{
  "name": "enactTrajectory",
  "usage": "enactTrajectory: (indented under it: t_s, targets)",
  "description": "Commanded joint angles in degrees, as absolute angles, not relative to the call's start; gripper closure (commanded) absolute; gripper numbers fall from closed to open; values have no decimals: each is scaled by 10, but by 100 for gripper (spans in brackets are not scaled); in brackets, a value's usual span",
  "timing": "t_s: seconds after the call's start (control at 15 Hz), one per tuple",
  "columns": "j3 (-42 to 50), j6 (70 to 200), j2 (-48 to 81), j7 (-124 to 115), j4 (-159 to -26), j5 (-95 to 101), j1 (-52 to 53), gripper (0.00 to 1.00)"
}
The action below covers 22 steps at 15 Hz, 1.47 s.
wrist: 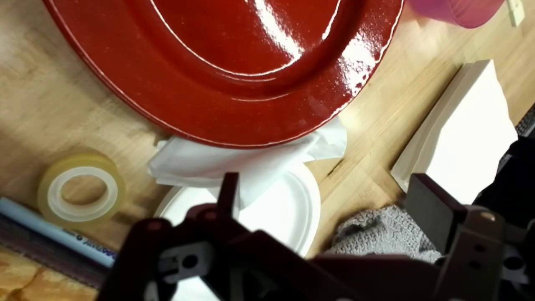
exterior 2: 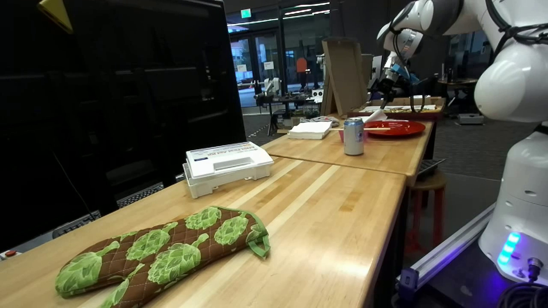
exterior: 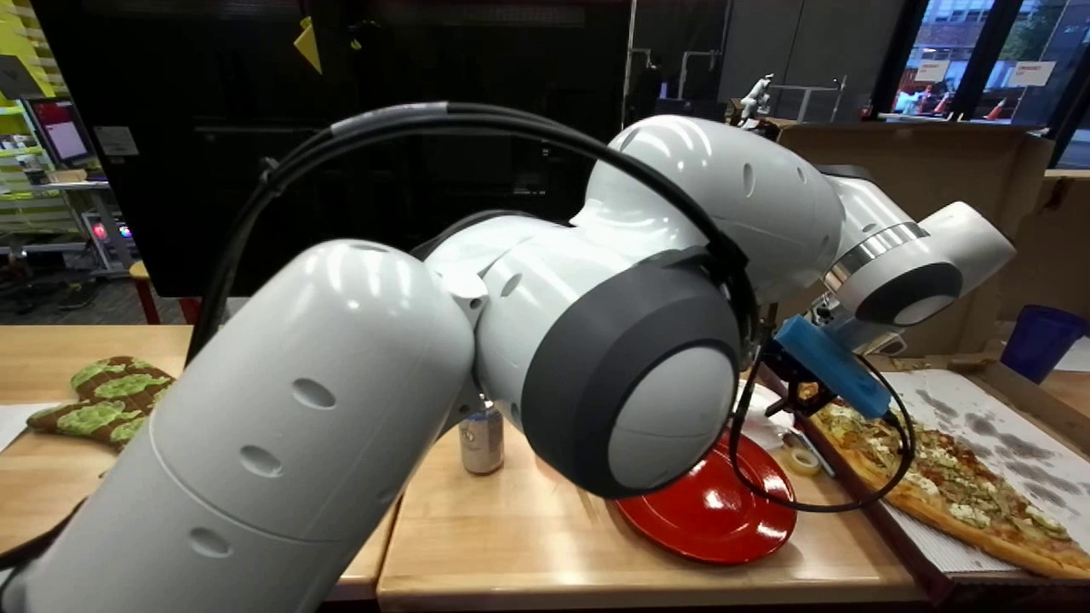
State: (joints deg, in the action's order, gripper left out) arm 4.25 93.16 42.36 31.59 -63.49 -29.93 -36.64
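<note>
Pale, grained wood makes up the bench [wrist: 372,125] across the wrist view, where the black two-fingered tool [wrist: 324,200] hangs with its jaws spread wide apart. Beneath the left-hand jaw in that view lies a crumpled white paper napkin [wrist: 200,163], its upper edge hidden by the rim of a large, glossy, round red plate [wrist: 200,96], its lower folds over a round white plate [wrist: 288,209]; whether the jaw touches the napkin cannot be told. Farther left, a yellowish roll of tape [wrist: 115,188] rests just beside a slim, pale-blue marker [wrist: 54,231]; to the right lie a rumpled grey knitted cloth [wrist: 384,234] and a stack of white paper [wrist: 464,129], and part of a translucent pink cup [wrist: 459,10] shows in the top corner. In an exterior view, the white robot arm [exterior: 341,366] with dark-grey joint caps hides much of the bench; the red plate shows past one joint, near a cardboard box [exterior: 937,545] holding a long, topped pizza [exterior: 945,477]. In an exterior view, a quilted brown oven mitt [exterior 2: 171,252] printed with green artichokes lies near a white plastic case [exterior 2: 231,164], while an upright silver-and-blue drink can [exterior 2: 353,137] stands farther along, with the red plate and the tool beyond it.
</note>
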Motion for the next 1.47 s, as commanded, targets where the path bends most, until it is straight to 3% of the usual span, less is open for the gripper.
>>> enactTrajectory:
  t_s: [0.0,1.07,1.4]
  targets:
    - [36,897,455,292,-578,-305,-373,0]
    - [58,824,466,290,-550,-245,-365,0]
    - [84,900,424,330,-615,-125,-324,0]
